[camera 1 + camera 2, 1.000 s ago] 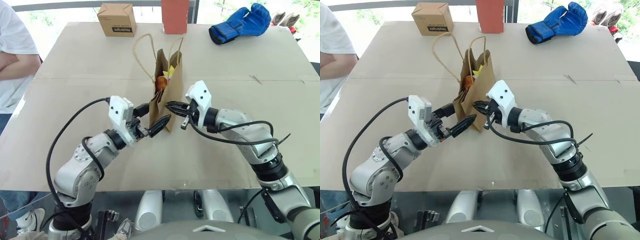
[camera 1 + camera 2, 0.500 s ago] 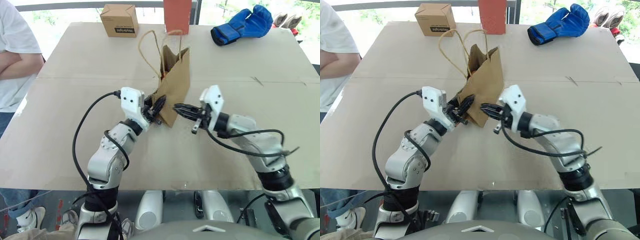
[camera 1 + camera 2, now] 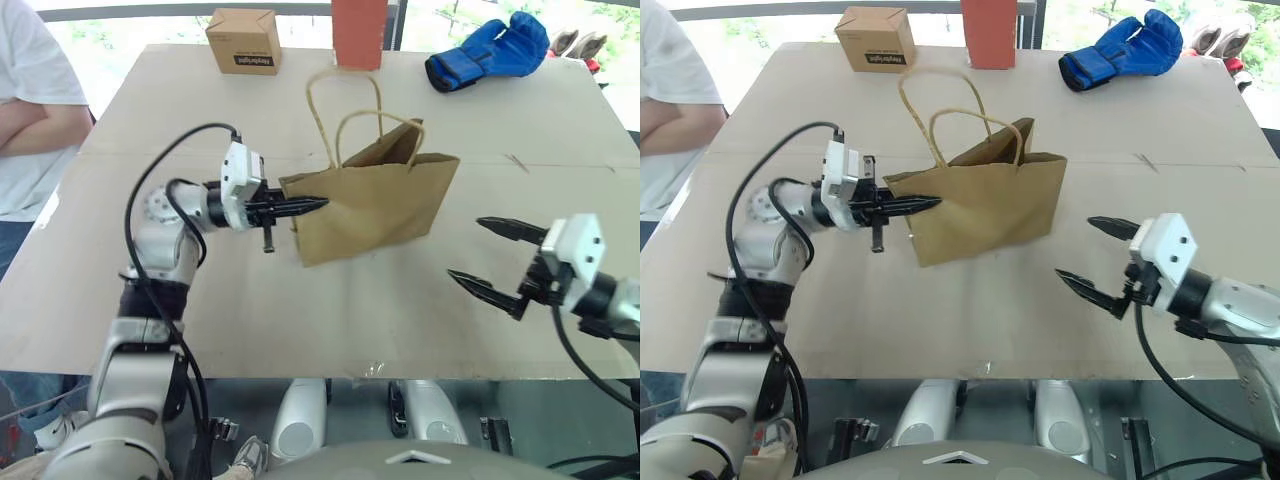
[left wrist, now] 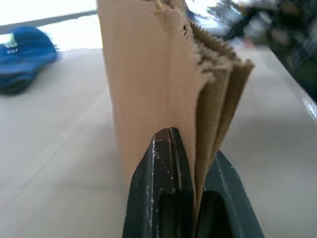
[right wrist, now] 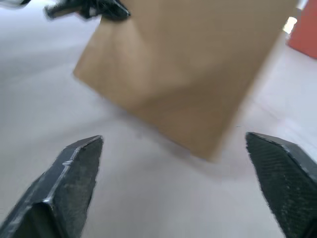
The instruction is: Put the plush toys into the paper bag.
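Left pincer (image 3: 310,205) pinches the brown kraft paper bag (image 3: 385,205) edge, steadying it mid-counter (image 3: 330,320); right pincer (image 3: 490,258) hangs wide open, empty.

— Where do we have the bag?
— The paper bag (image 3: 375,205) stands mid-table (image 3: 300,320), our left gripper (image 3: 318,204) at its left edge, right gripper (image 3: 490,255) apart to its right.
— Behind it?
— We see a box (image 3: 243,40) far left, glove (image 3: 487,51) far right.
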